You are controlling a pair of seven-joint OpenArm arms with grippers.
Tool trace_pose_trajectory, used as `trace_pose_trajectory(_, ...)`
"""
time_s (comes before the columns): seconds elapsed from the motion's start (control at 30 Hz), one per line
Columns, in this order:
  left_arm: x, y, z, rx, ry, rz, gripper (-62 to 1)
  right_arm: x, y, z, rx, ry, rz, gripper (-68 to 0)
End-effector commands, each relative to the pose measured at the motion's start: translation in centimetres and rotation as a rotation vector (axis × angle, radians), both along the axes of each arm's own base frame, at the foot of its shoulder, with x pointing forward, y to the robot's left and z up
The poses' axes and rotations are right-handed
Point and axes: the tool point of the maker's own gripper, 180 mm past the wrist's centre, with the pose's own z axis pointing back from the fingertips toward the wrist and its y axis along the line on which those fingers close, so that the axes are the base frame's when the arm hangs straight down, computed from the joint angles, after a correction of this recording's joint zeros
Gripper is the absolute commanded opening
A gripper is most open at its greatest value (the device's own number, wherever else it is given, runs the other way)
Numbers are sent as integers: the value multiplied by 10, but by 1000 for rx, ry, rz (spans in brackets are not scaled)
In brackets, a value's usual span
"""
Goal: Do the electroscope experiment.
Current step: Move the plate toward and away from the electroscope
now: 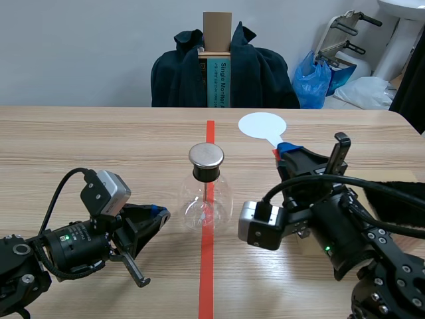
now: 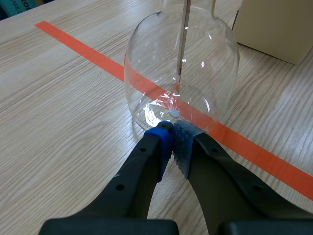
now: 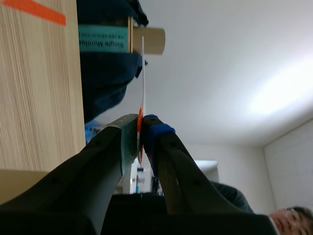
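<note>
Scene view: flask (image 1: 206,199) upright on the tape line, mid-table. Right gripper (image 1: 287,151) clamps the white paddle (image 1: 262,125), whose disc is well apart from the metal cap (image 1: 206,156). Best brought level over the cap, slowly, without nudging the glass.

Left wrist view: left gripper (image 2: 173,141) pinched on nothing, tips just beside the flask base. This view shows the inner rod (image 2: 182,44); foil possibly at its foot, unclear.

Right wrist view: paddle edge-on between the pads, which confirms the grip.
</note>
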Motion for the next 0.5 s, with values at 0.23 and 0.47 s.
trace_pose_trajectory(0.23, 6, -3, 12, -30, -34, 5, -577, 9, -15, 13, 5, -45, -71, -669)
trace_pose_trajectory(0.47, 6, -3, 12, -30, -34, 5, -577, -2, 10, 11, -6, -39, 83, -669)
